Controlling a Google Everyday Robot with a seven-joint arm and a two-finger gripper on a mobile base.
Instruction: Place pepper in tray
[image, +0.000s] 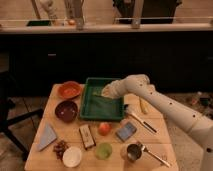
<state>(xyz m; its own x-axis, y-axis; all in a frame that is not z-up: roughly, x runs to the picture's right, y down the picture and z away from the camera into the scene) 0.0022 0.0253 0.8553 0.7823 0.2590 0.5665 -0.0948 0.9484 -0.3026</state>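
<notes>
Reaching in from the right, the robot's white arm (165, 102) bends over the wooden table (160, 137) and holds its gripper (106, 92) above the green tray (102, 107). Whether the jaws are apart or together, I cannot tell, and I cannot make out the pepper anywhere near them. Left of the tray sit an orange plate (69, 90) and a dark red bowl (66, 110). Just in front of the tray rests a round orange fruit (104, 128), and a pale yellow item (143, 106) lies to its right.
</notes>
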